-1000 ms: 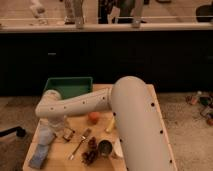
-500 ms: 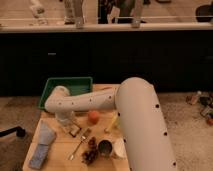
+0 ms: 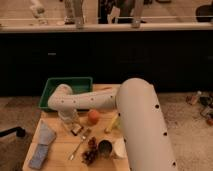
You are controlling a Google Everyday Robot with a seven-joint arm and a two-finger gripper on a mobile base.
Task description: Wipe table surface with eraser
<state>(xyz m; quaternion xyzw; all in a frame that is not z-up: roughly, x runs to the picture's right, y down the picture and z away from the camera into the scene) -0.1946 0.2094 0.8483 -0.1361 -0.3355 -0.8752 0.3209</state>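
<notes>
Camera view: gripper (image 3: 69,120) low over the table surface (image 3: 57,146), just beside the fork-like utensil; grip impossible to tell.

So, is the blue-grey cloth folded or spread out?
Folded: the cloth lies as a narrow layered strip at the left edge of the table surface. The gripper is apart from it, low beside the orange.

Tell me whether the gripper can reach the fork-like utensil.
Probably yes: the gripper hangs just beside the fork-like utensil, nothing lies between them, and the round orange fruit sits apart.
</notes>
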